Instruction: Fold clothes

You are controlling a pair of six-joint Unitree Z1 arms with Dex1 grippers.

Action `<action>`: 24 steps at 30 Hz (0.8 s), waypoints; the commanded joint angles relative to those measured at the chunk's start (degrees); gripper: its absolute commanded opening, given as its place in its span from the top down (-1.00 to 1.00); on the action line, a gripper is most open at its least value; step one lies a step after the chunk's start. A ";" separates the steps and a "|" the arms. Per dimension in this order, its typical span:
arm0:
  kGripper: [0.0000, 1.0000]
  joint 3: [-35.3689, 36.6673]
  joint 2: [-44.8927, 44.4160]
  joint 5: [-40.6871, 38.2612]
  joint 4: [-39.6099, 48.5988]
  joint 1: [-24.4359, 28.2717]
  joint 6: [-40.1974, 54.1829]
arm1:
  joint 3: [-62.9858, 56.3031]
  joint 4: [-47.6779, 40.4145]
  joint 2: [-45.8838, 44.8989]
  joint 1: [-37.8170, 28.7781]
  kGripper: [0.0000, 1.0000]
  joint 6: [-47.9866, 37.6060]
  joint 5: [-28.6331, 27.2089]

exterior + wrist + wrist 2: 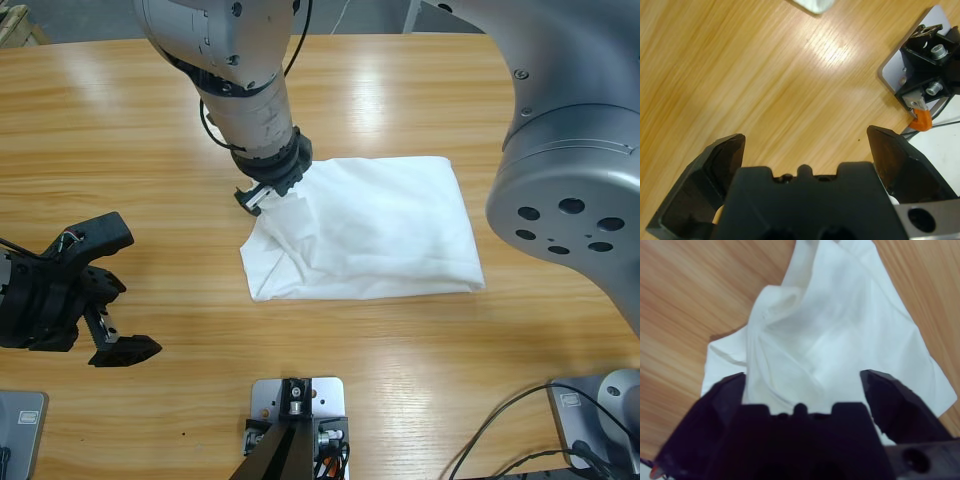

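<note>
Your T-shirt (375,230) is lying folded into a rough rectangle near the middle of the table (120,110), with its near-left corner rumpled and one flap raised. Your right gripper (268,190) is hanging over the shirt's left edge, jaws spread wide with white cloth showing between them, nothing pinched. Your left gripper (100,315) is sitting well off to the shirt's left, above bare wood, its jaws also gaping apart and holding nothing.
</note>
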State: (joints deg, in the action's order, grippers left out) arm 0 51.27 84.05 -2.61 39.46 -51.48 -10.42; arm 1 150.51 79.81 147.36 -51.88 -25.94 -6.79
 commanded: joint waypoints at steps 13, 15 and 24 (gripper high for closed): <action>-0.87 6.28 3.49 2.43 -1.00 2.52 -4.00 | -53.78 -19.57 -48.06 18.60 -0.98 5.18 5.22; -0.87 6.64 4.41 2.43 -0.83 2.52 -3.89 | -67.01 -27.10 -54.20 21.73 -0.96 5.52 9.11; -0.87 21.23 14.69 2.43 7.65 2.52 4.61 | -98.79 -53.83 -59.70 43.42 -0.93 7.43 30.13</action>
State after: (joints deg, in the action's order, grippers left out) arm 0 62.46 89.18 -0.85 41.16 -49.22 -12.38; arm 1 68.13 40.56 88.87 -19.55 -19.86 12.80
